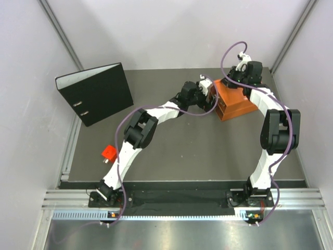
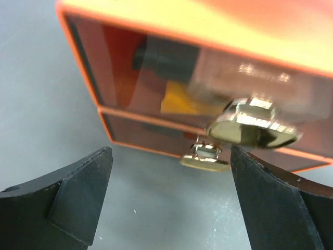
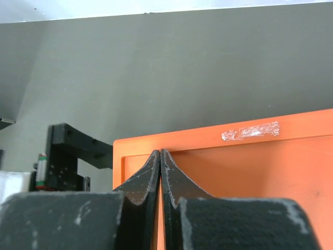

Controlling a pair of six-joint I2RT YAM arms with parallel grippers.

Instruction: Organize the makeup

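Note:
The orange box [image 1: 235,104] stands at the back right of the mat. Its two tinted drawer fronts fill the left wrist view, each with a gold knob: upper knob [image 2: 254,123], lower knob [image 2: 205,156]. Behind the upper drawer front [image 2: 125,67] some makeup shows blurred: a yellow-orange piece [image 2: 179,99] with a black part [image 2: 166,58]. My left gripper [image 2: 171,179] is open just in front of the knobs, the lower knob near its right finger [image 2: 276,203]. My right gripper [image 3: 160,153] is shut and empty, its tips resting on the box's top [image 3: 250,166].
A black ring binder [image 1: 96,94] lies at the back left. A small red object [image 1: 109,152] sits near the left arm's base side. White walls close in the dark mat [image 1: 197,151] on three sides.

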